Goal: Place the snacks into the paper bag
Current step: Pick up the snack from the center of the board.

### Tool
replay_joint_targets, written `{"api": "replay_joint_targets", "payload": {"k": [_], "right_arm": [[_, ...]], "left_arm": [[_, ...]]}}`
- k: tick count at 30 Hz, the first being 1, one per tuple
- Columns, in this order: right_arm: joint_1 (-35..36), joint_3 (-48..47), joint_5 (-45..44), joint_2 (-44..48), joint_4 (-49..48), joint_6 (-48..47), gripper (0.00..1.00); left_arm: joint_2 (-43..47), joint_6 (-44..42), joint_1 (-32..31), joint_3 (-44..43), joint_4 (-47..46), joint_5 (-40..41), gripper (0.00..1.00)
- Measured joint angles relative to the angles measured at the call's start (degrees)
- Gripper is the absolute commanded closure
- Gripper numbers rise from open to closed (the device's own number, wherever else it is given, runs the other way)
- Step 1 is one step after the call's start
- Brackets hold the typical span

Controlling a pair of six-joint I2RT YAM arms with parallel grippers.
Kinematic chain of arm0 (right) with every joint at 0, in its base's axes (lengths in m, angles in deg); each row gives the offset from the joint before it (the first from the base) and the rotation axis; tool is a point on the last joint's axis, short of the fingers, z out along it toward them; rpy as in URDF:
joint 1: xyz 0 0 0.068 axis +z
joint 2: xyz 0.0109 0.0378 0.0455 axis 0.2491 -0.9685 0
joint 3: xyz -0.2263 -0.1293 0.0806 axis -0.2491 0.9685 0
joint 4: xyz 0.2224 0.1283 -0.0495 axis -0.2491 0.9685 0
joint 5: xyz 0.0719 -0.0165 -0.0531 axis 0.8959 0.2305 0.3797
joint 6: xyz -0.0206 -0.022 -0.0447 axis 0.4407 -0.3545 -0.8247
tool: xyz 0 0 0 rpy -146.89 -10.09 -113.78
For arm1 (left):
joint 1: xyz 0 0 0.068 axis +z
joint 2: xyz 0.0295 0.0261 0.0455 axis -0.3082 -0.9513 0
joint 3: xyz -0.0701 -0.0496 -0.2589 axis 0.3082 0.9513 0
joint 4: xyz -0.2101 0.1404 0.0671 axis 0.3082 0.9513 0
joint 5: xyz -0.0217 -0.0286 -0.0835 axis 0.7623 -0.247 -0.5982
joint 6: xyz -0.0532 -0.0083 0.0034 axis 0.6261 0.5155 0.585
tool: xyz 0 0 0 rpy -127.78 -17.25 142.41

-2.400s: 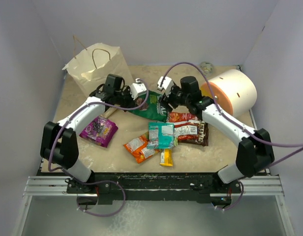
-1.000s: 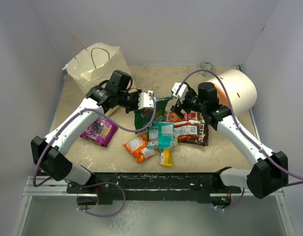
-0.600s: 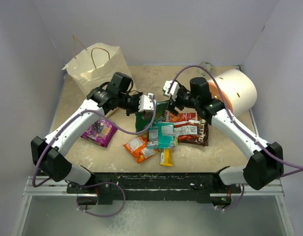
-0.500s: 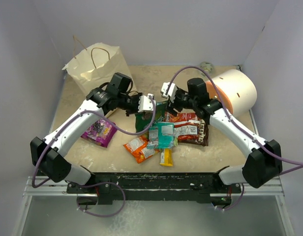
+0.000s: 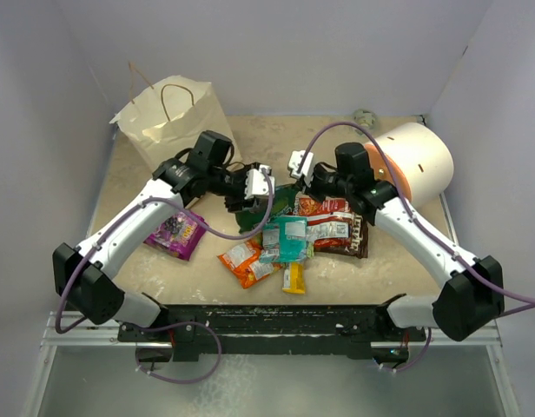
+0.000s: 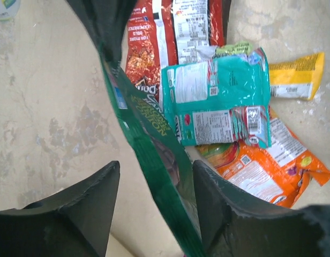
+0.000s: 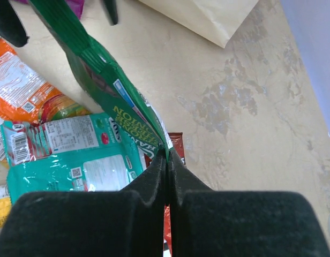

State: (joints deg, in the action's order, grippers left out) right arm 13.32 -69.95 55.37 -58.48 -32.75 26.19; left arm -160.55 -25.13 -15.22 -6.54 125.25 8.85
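Green chip bag [image 7: 95, 69] spans both arms, mid-surface
Right end effector [image 7: 167, 155] pinches its end; left end effector [image 6: 154, 166] straddles it, unclamped, nearer the paper bag [image 5: 176, 117] at the far-left corner

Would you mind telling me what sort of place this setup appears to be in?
Most likely a robotics lab test cell: plain walls box in a small tabletop, two robot arms are bolted to a metal rail at its near edge, and the snacks and paper bag look staged.

Paper bag [image 5: 176, 117] back left; chip bag [image 5: 283, 198] behind snack pile [image 5: 289, 239]; cylinder [image 5: 419, 161] right.
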Motion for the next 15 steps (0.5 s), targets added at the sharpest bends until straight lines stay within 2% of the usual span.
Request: {"api": "replay_joint_targets", "payload": {"k": [2, 5, 12, 15], "right_arm": [[0.0, 1.5, 0.3, 1.1, -0.4, 0.0, 1.00], [0.0, 2.8, 0.7, 2.4, -0.7, 0.0, 1.00], [0.0, 3.2, 1.2, 2.7, -1.1, 0.4, 1.00], [0.0, 3.2, 1.2, 2.8, -1.2, 0.7, 1.00]], "left_arm": [[-1.0, 1.1, 0.0, -1.0, -0.2, -0.5, 0.21], [-2.7, 3.7, 0.0, -2.5, -1.5, -1.0, 0.17], [-6.4, 10.7, -0.6, -4.2, -3.3, -0.6, 0.18], [-7.9, 13.6, -0.9, -4.0, -3.4, 0.0, 0.22]]}}
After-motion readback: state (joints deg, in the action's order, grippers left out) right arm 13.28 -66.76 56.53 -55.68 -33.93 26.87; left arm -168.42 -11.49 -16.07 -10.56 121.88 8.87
